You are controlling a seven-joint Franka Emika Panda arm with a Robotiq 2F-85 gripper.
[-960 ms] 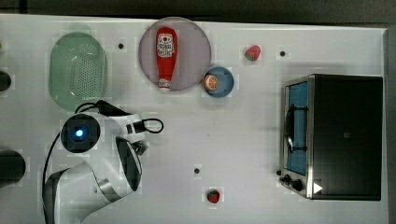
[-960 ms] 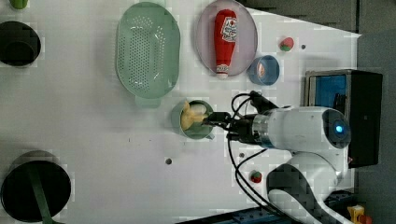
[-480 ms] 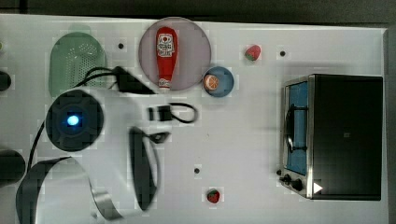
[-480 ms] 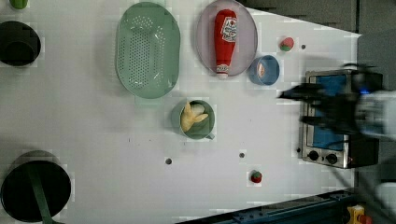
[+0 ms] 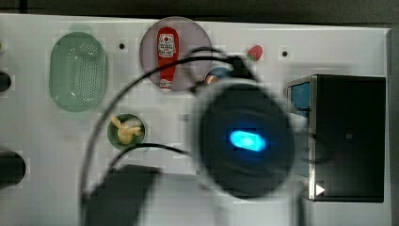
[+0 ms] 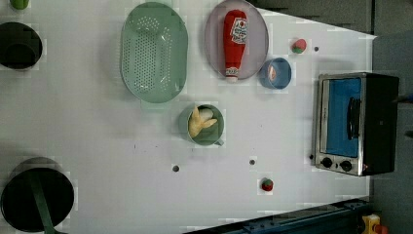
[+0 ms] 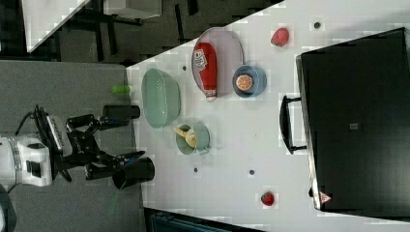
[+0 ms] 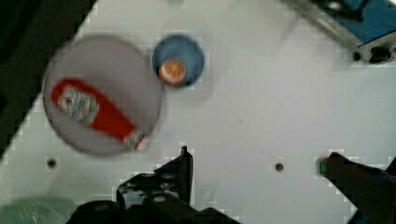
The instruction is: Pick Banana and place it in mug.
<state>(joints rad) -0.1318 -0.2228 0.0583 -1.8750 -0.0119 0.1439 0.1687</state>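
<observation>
Banana (image 6: 199, 122): pale yellow, lying inside the mug; its tips lean toward the rim on the left view's left; also seen from above in the top view (image 5: 126, 131) and in the right view (image 7: 185, 134)
Mug (image 6: 215, 130): small teal-green, upright on the white table (image 6: 97, 146); just below the colander in the left view; little handle on its lower right there
Gripper (image 7: 116, 138): off the table at the right view's left, well apart from the mug; fingers spread wide, nothing between them; in the wrist view two dark fingers (image 8: 184, 170) stand far apart over bare table
Arm: in the top view its blurred dark body with a blue light (image 5: 248, 140) sits high, close to the camera, between mug and toaster oven
Colander (image 6: 154, 51): oval, green, perforated; just above the mug in the left view
Plate (image 6: 258, 29): round, pale; red ketchup bottle (image 6: 234, 41) lying on it
Blue bowl (image 6: 282, 73): just beside the plate; orange slice (image 7: 244, 82) inside
Toaster oven (image 6: 355, 124): at the left view's right, blue door, dark body
Strawberries: one near the table's far corner (image 6: 299, 46); one near the lower edge (image 6: 266, 185)
Black pots: one at the left view's lower left (image 6: 34, 195); one at upper left (image 6: 19, 45)
</observation>
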